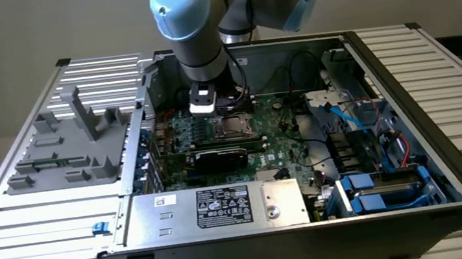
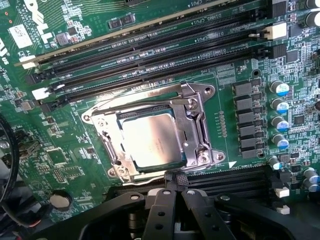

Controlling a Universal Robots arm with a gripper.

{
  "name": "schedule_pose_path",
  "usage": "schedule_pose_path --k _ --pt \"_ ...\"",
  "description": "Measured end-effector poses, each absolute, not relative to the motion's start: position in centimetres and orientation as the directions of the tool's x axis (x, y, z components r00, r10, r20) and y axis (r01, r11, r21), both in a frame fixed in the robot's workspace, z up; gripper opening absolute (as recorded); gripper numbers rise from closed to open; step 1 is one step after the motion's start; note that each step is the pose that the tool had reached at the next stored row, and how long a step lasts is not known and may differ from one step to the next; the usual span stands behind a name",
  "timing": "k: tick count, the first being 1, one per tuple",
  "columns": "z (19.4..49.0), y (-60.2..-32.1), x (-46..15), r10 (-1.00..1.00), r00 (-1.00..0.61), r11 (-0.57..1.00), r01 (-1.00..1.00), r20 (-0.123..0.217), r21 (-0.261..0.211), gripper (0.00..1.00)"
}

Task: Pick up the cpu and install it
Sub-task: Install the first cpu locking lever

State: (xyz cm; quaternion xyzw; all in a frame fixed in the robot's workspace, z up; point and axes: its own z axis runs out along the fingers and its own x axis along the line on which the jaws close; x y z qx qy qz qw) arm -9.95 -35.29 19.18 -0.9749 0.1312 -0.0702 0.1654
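A slatted metal table (image 1: 433, 67) carries an open computer case (image 1: 312, 225) and grey fixture (image 1: 68, 148).

The cpu (image 2: 152, 137) is a small flat square chip with a silvery-grey metal top plate that reflects light dully. It lies flat, plate side up, inside the metal socket frame (image 2: 192, 107) on the green motherboard (image 2: 65, 150), its edges roughly parallel to the frame's sides. The frame's metal surrounds it on all 4 sides, and it seems to sit seated in the socket rather than loose on top, though the edges are partly shadowed. In the exterior view the cpu (image 1: 232, 126) shows as a small pale square in the middle of the board.
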Motion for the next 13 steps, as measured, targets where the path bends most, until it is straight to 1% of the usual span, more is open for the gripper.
schedule_pose_path --k 7,13 --pt "19.3 -35.3 -9.9 -0.279 0.956 -0.912 -0.233 0.095 -0.337 0.11" --pt "21.1 -35.3 -11.4 -0.279 0.956 -0.911 -0.233 0.093 -0.339 0.11"
